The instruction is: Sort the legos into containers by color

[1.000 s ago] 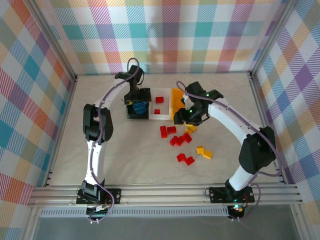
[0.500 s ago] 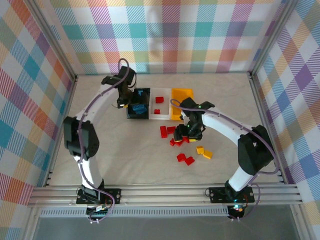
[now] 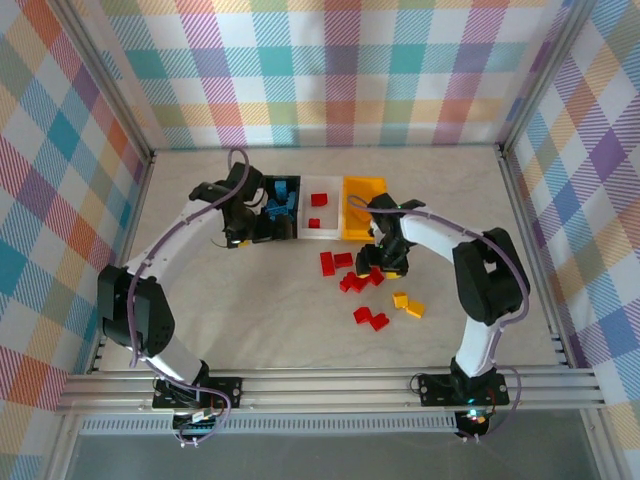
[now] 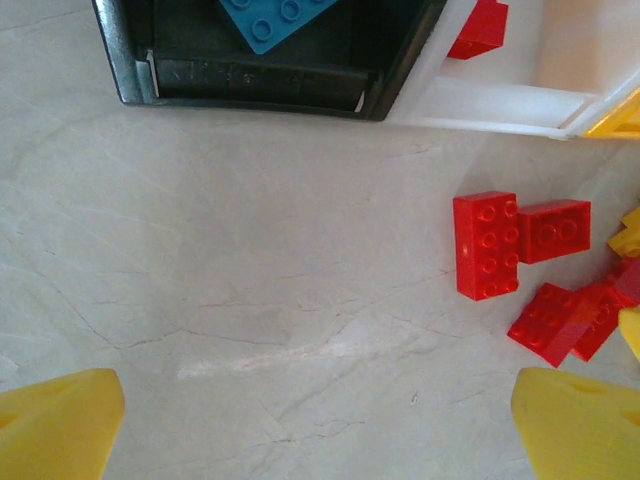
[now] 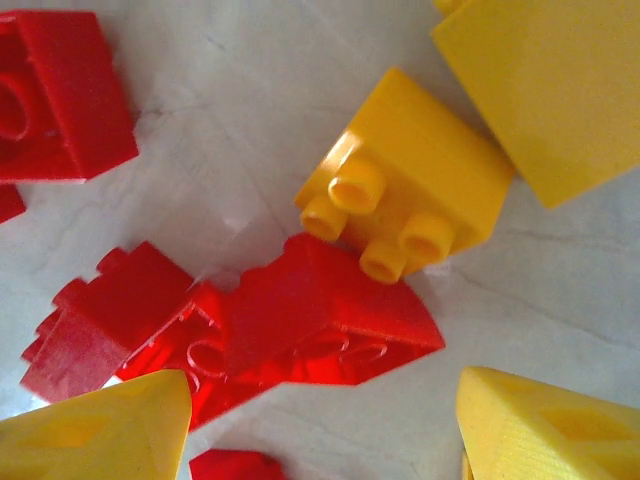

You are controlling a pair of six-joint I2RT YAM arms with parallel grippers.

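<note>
At the far middle of the table (image 3: 250,310), three bins stand touching in a row: a black bin (image 3: 285,230) holding blue bricks (image 3: 281,197), a white bin (image 3: 330,212) holding two red bricks (image 3: 318,199), and a yellow bin (image 3: 362,188) whose contents we cannot make out. Just in front of them lie the loose bricks: a red cluster (image 3: 350,272) near the bins, and, nearer the arms, a red pair (image 3: 370,318) beside two yellow pieces (image 3: 407,304). The left claw (image 4: 315,400) hangs released and empty beside the black bin, its fingers wide apart over bare table. The right claw (image 5: 322,400) sits low over the red cluster, its fingers parted to either side of a red brick (image 5: 320,325) that lies against a yellow brick (image 5: 410,190); we see no grip on either. We judge the sorting partly done, since many red and yellow bricks lie loose, and the step in hand to be a pick from the cluster. Because red and yellow touch here, the next move calls for closing on one brick alone, then carrying it to the bin that matches: white for red, yellow for yellow.
</note>
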